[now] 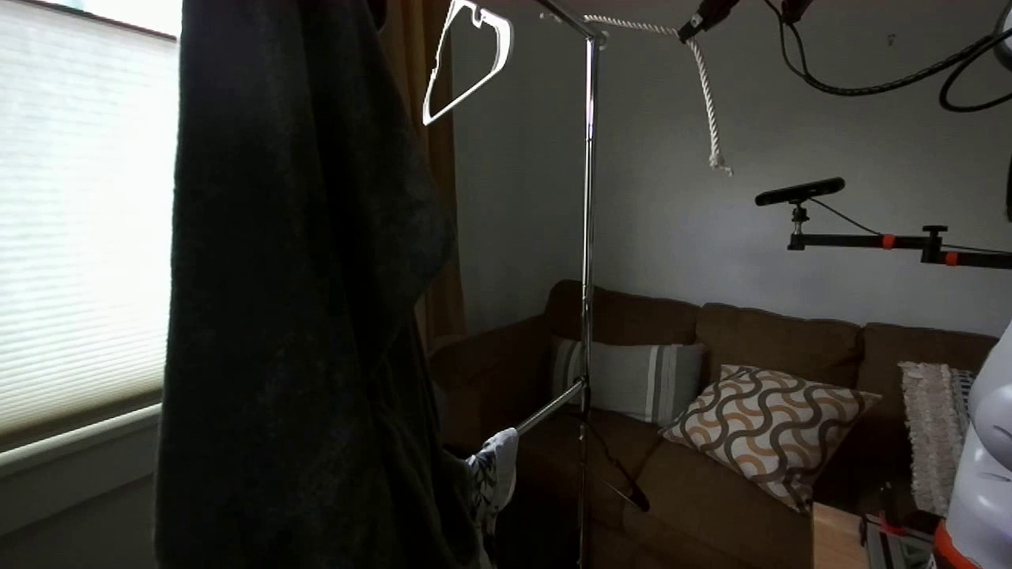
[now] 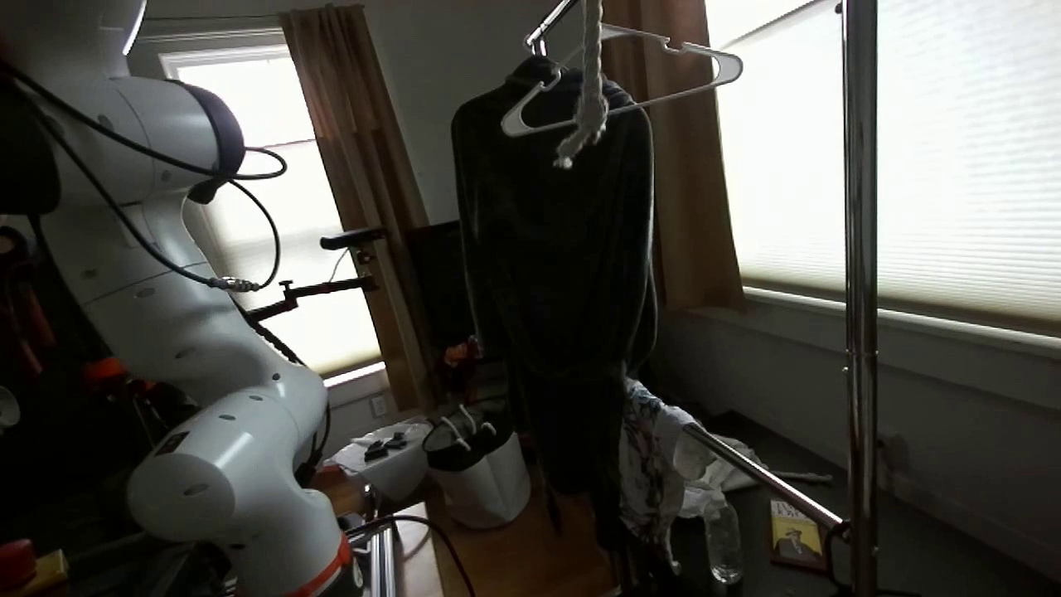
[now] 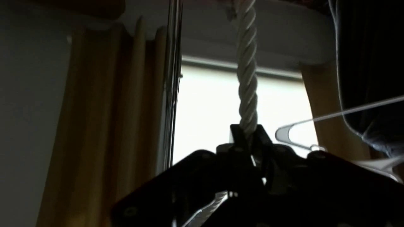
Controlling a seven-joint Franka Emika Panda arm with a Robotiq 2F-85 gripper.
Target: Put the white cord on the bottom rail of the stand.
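The white cord is a thick twisted rope. My gripper [image 1: 688, 35] is shut on it, high beside the stand's top corner. One end of the cord [image 1: 704, 87] hangs down freely from the fingers; another stretch runs to the stand's top corner. The hanging end also shows in an exterior view [image 2: 592, 83], where the gripper is out of view. In the wrist view the cord [image 3: 247, 63] is pinched between the fingertips [image 3: 248, 130]. The metal stand has an upright pole [image 1: 588, 213] and a bottom rail [image 1: 549, 408], also seen in an exterior view [image 2: 763, 473]. The rail is far below the gripper.
A dark garment [image 2: 564, 249] hangs on the stand. White hangers [image 1: 504, 47] hang from the top rail. A patterned cloth [image 1: 494, 470] lies over the bottom rail beside the garment. A brown sofa with pillows [image 1: 767, 431] stands behind. A camera arm [image 1: 862, 241] sticks out at the right.
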